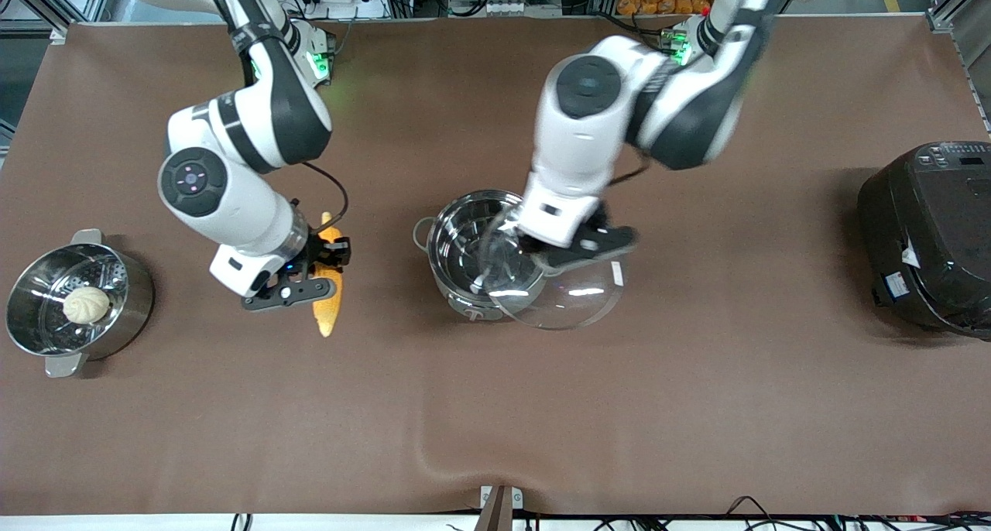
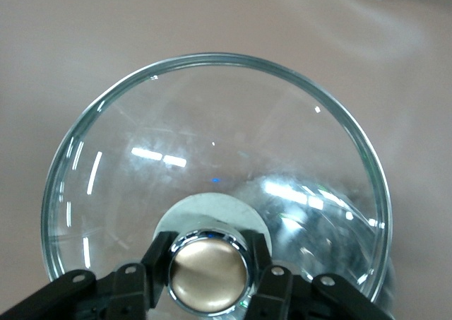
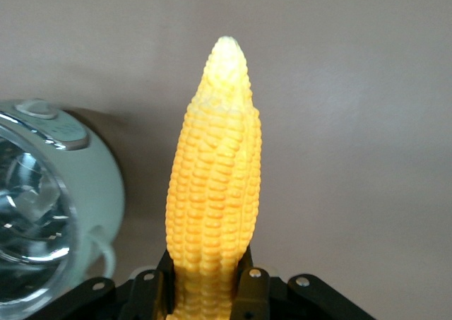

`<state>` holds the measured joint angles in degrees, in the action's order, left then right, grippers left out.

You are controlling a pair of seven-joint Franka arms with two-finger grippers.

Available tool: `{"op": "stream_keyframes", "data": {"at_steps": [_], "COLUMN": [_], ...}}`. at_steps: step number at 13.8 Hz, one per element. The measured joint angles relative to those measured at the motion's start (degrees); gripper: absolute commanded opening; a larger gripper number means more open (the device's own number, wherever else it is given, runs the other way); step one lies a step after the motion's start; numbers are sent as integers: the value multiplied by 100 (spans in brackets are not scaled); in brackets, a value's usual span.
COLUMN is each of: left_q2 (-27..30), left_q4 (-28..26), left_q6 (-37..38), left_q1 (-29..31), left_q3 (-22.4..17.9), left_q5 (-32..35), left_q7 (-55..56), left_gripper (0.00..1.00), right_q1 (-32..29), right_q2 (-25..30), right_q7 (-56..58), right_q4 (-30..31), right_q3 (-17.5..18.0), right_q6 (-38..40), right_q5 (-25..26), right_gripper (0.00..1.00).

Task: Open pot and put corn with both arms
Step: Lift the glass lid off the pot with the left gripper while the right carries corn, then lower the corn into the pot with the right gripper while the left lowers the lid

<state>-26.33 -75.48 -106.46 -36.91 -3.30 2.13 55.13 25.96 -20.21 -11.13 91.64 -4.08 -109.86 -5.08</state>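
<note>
I have the lid [image 1: 569,287] off, the left gripper [image 2: 209,277] clamped on its knob over the pot [image 1: 472,256] at mid-table. My right gripper [image 3: 205,292] grips the corn [image 3: 215,200] near the pot; dropping it in remains.

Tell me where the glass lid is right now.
The glass lid is lifted off, held by its tan knob in the left gripper, about level, partly over the open pot and its broad face toward the front camera.
</note>
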Motion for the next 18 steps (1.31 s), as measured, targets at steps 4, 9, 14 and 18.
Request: {"op": "stream_keyframes", "data": {"at_steps": [4,9,14,18], "left_q2": [57,69,601,581], "left_q4": [-375,-1125,-3013,-3584], "left_q6": [275,-420,-2306,-2877], "left_q1": [1131,1889,1884,1967], "left_q3": [-19,-8,31,23], "left_q5": [27,36,40,41], "left_q7": [-605,-1520,-1562,-1563], "left_gripper": [0,0,0,0], "right_q1": [1126,2080,2131,1506], "right_q2": [-41,-775,-1046,-663], "right_q7": [-1399,-2452,-2501,-1995], "right_q4": [4,42,-2,-202], "right_q3": [5,-3,-91,-228], "right_q6": [-630,-1603,-1683,-742], "right_q5": [-7,1,4,31], "right_gripper": [22,97,100,100]}}
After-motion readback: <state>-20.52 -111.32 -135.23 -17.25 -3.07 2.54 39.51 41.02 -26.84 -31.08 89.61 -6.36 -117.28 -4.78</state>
